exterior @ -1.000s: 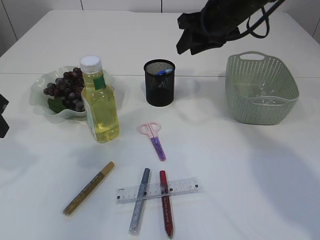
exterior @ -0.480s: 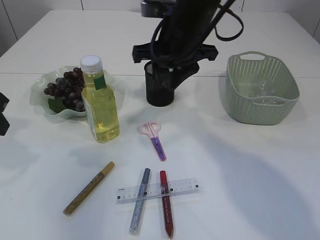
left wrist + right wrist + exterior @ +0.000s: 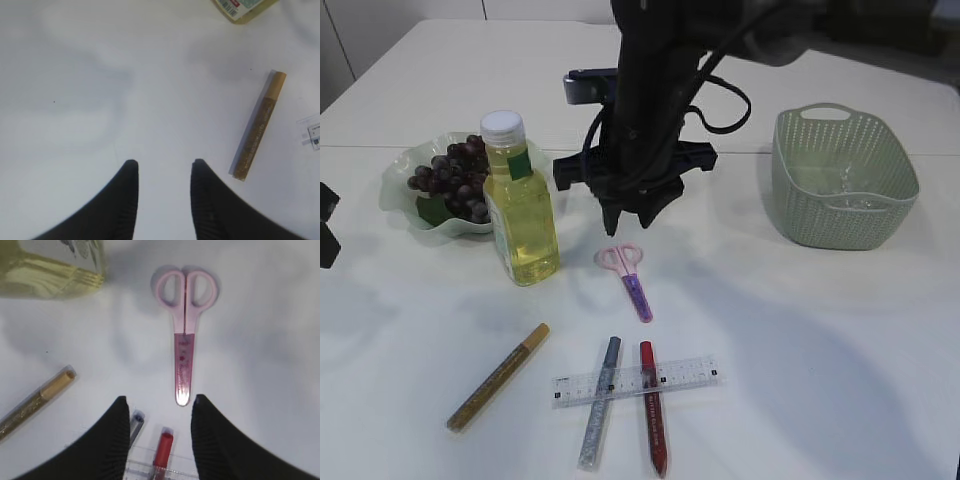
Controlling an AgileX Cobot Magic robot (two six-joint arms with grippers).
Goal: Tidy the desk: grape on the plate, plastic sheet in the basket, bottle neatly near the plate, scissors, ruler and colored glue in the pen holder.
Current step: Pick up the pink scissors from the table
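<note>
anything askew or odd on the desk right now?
Nothing spilled or damaged. The clear plastic ruler lies crosswise on top of the silver glitter glue pen and the red glitter glue pen, so they're stacked, not separate. The gold glitter glue pen lies apart at a slant; the pink scissors are closed.

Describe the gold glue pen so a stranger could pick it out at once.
Start at the oil bottle beside the grape plate; look toward the table's near edge. The gold glue pen lies alone and slanted, left of the ruler. The silver and red pens cross the ruler.
</note>
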